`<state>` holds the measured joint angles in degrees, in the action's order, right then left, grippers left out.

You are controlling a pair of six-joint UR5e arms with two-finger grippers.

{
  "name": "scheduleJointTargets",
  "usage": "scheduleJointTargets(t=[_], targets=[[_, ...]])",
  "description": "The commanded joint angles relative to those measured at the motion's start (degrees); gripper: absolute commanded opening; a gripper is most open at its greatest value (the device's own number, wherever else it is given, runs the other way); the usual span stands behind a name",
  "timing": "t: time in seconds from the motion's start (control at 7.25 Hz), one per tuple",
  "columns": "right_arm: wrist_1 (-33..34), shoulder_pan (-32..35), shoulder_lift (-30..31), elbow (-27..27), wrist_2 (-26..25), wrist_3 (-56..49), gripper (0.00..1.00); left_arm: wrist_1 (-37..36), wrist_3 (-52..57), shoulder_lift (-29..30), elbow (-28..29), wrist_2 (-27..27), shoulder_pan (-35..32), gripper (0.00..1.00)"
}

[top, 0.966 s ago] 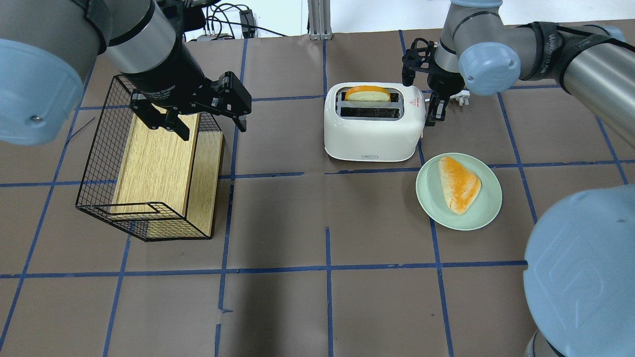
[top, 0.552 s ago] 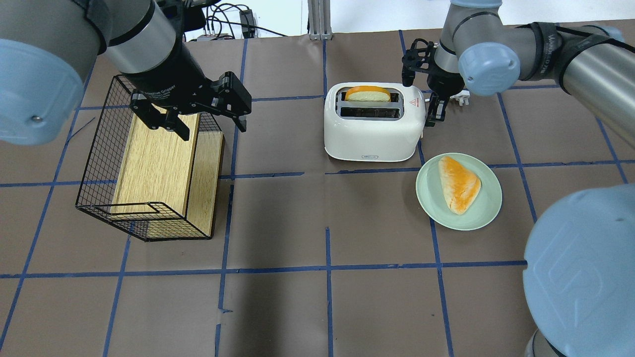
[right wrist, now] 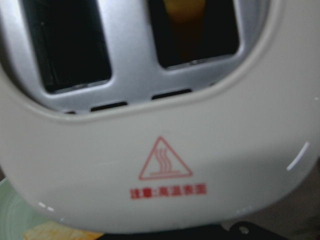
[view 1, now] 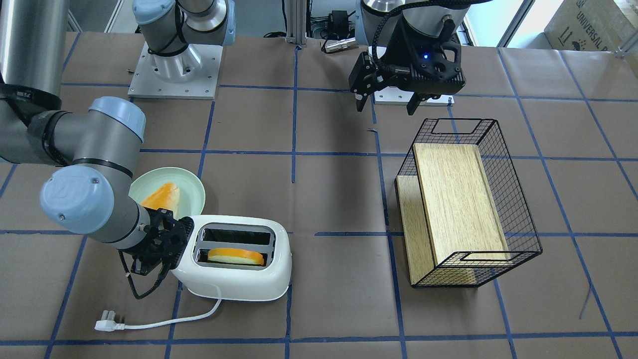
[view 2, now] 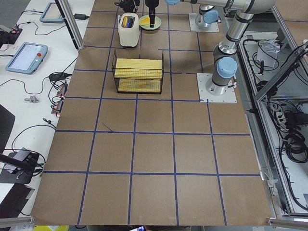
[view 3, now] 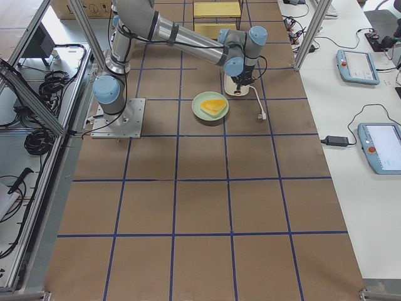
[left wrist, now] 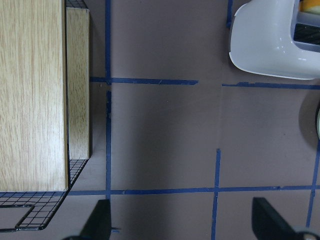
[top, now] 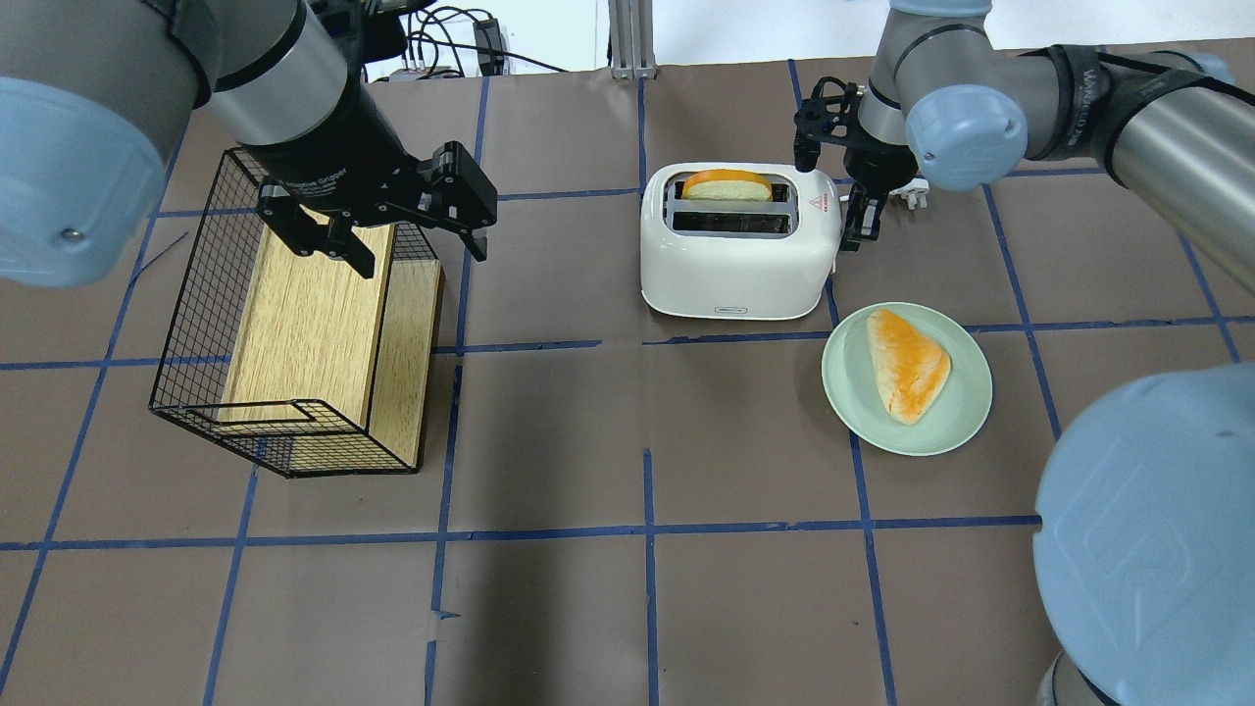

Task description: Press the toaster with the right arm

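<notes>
Right end effector beside toaster; lever hidden.

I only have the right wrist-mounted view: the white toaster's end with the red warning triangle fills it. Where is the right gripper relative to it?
Observer: The right gripper is close beside that short end of the glossy white two-slot toaster. I cannot confirm contact.
Operator: Is the toaster plugged in?
Observer: No, its white plug lies loose on the brown papered table.
Operator: And the left arm?
Observer: The left gripper hangs over the black wire basket, fingers apart, well away from the toaster.
</notes>
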<state>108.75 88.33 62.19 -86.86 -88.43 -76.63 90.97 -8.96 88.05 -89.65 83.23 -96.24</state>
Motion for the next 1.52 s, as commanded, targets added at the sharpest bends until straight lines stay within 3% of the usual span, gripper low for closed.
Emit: scheduleJointTargets(t=[0.0,0.55,0.69,0.83,0.97,1.24,1.38], targets=[[0.8,0.0,-0.1,-0.1,-0.1,0.0,0.10,0.0,0.0,0.0,0.0,0.0,0.0,1.00],[-3.0,-0.3,3.8,1.7,0.2,1.5,0.12,0.0,0.0,0.0,0.0,0.0,0.0,1.00],[-7.7,-0.2,6.8,3.4,0.5,4.3,0.35,0.0,0.0,0.0,0.0,0.0,0.0,1.00],[-15.4,-0.1,10.1,5.8,0.7,10.3,0.87,0.0,0.0,0.0,0.0,0.0,0.0,1.00],[-20.1,0.1,13.2,6.6,0.5,15.1,1.00,0.0,0.0,0.0,0.0,0.0,0.0,1.00],[-24.1,0.3,22.3,3.9,0.5,43.0,1.00,0.0,0.0,-0.1,0.0,0.0,0.0,1.00],[-24.2,0.4,26.8,0.5,0.5,51.0,1.00,0.0,0.0,0.0,0.0,0.0,0.0,1.00]])
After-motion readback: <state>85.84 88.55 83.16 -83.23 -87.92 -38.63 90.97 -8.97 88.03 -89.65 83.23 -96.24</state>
